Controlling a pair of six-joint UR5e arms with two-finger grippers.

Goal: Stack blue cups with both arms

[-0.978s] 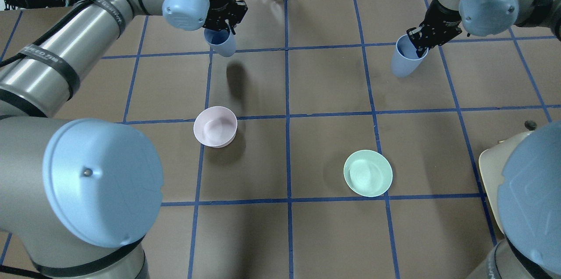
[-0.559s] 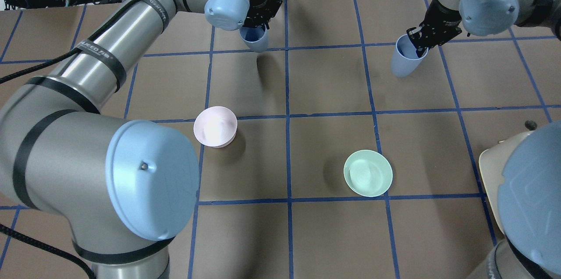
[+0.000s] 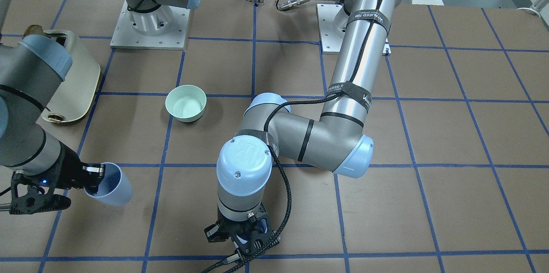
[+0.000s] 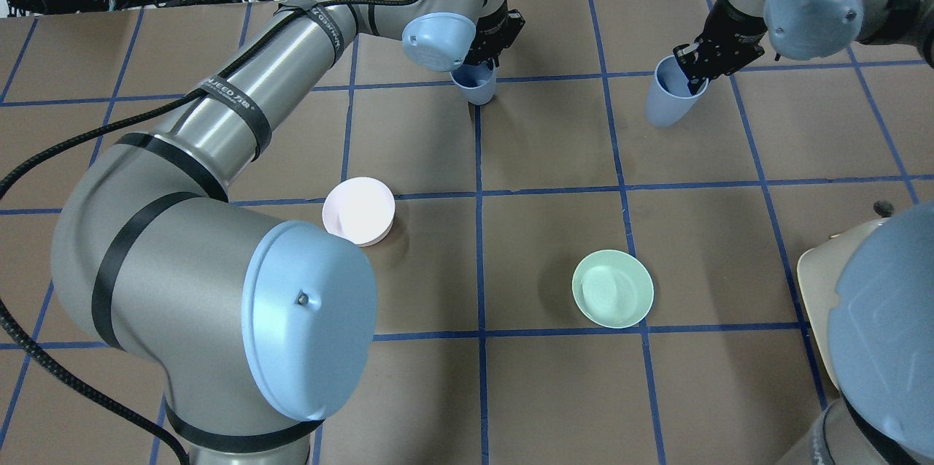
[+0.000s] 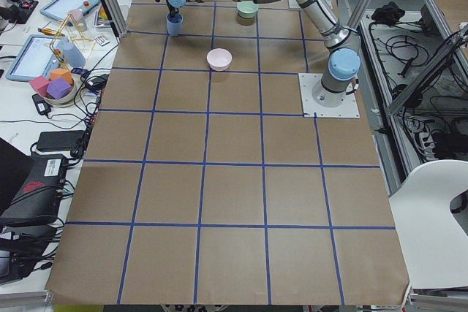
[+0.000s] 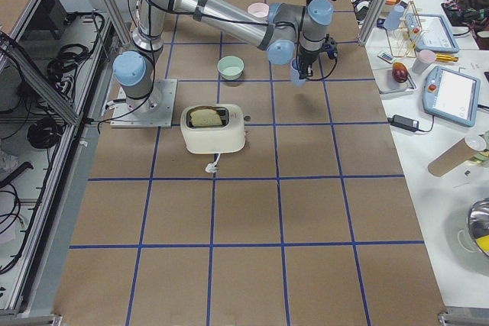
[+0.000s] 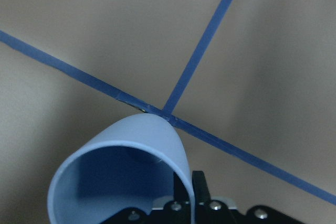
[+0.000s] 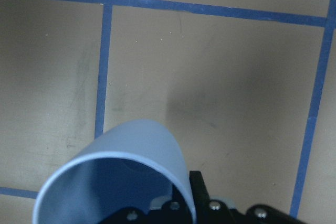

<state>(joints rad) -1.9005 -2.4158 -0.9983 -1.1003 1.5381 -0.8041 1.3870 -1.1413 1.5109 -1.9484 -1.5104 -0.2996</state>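
Observation:
My left gripper is shut on the rim of a blue cup, one finger inside it, over a tape crossing at the table's far middle. The left wrist view shows this cup tilted, its mouth toward the camera. In the front-facing view the left gripper mostly hides it. My right gripper is shut on the rim of the second blue cup at the far right, which hangs tilted. That cup also shows in the front-facing view and the right wrist view.
A pale pink bowl sits left of centre and a mint-green bowl right of centre, both nearer the robot than the cups. A cream toaster stands by the right arm's base. Clutter lies beyond the table's far edge.
My left arm has swung to the right along the far side, carrying its blue cup toward the table's middle. The right gripper and its cup have barely moved.

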